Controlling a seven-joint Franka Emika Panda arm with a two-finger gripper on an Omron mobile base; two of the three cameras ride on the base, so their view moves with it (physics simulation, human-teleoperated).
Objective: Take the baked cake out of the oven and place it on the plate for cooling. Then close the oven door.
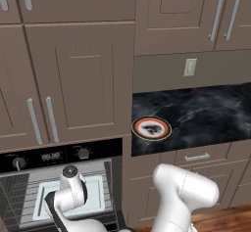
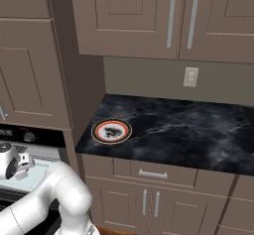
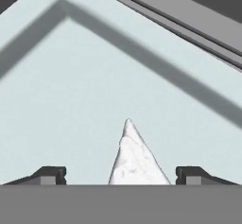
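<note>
White cake point(image 3: 135, 159) sits on the tray point(image 3: 71, 90) inside the oven point(image 1: 59, 187); my gripper point(image 3: 121, 175) straddles it, fingers spread. Next I must pinch it, then lift toward the plate point(image 1: 151, 127).

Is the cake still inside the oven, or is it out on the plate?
Inside. The cake lies on the pale tray in the oven; the plate on the counter has no cake on it.

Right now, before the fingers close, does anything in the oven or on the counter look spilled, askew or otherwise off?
Nothing stands out. The cake lies on the pale tray between the open gripper fingers, the tray sits flat on the oven rack, and the plate rests level on the black counter. No spills show.
</note>
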